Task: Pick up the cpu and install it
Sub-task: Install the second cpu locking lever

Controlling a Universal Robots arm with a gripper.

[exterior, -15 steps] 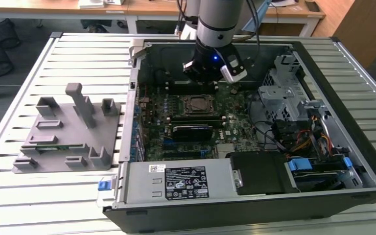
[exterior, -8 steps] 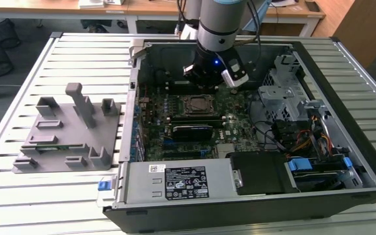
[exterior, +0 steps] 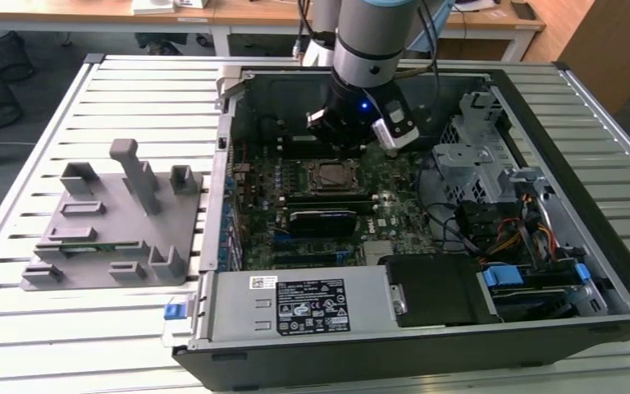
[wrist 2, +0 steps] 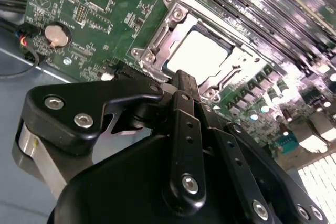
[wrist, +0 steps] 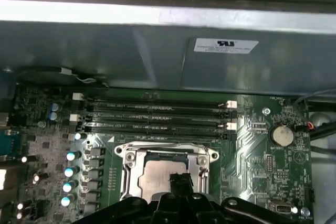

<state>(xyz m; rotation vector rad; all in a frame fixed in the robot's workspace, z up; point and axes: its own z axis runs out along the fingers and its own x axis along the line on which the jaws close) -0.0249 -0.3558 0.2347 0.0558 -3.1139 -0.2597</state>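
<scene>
On the slatted bench (exterior: 129, 328), a grey fixture block (exterior: 112, 226) stands near the exterior view's left edge, just beside the open computer case (exterior: 577, 271). Within the case, the green motherboard (exterior: 403, 217) carries the socket frame (exterior: 331, 175), and the cpu (wrist 2: 202, 52) lies seated inside that frame, silvery top showing. The gripper (wrist 2: 184, 85) hangs just above the socket with its fingers pressed together, holding nothing.

A robotics lab in an office. An opened computer case (exterior: 403, 328) lies on a slatted metal bench (exterior: 129, 90). Wooden desks (exterior: 96, 12) stand behind the gripper.
</scene>
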